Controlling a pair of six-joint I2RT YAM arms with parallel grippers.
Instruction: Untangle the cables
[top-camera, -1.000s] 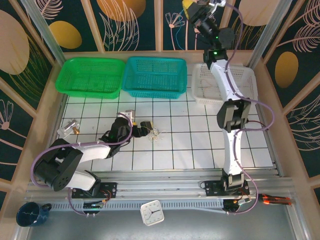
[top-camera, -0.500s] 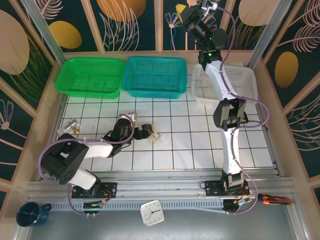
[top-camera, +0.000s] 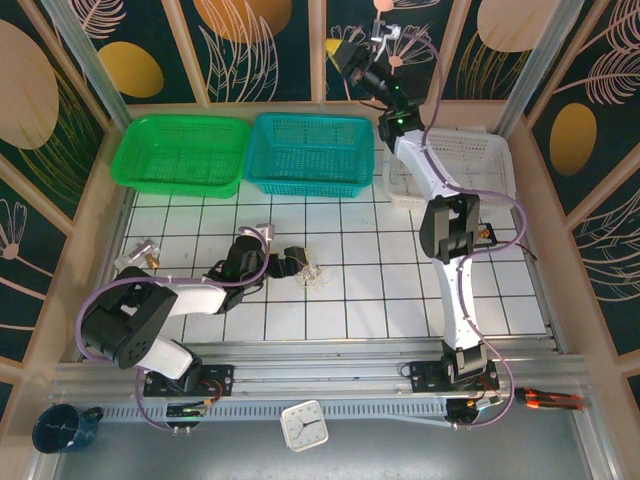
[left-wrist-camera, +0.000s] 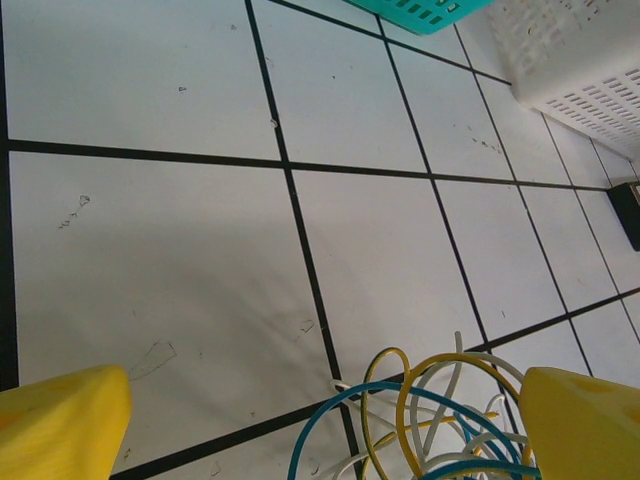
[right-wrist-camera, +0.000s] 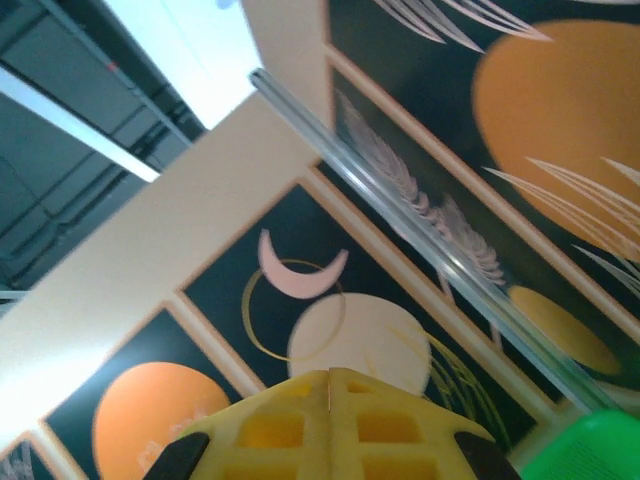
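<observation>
The left arm (top-camera: 190, 298) lies low over the tiled table (top-camera: 400, 300), elbow folded near its base and forearm reaching rightward. Its gripper (top-camera: 292, 262) sits close to the surface, the yellow fingers (left-wrist-camera: 60, 425) spread wide apart. The cables (top-camera: 315, 274), a small knot of thin loops, lie on the tiles just ahead of its fingertips. In the left wrist view the blue, yellow and pale loops sit between the fingers, nearer the right-hand one; whether they touch it I cannot tell. The right arm (top-camera: 450, 250) stretches tall and away over the white basket (top-camera: 490, 160). Its gripper (top-camera: 345, 52) is raised against the back wall, another thin blue cable hanging from it, with fingers (right-wrist-camera: 290, 430) pressed together.
</observation>
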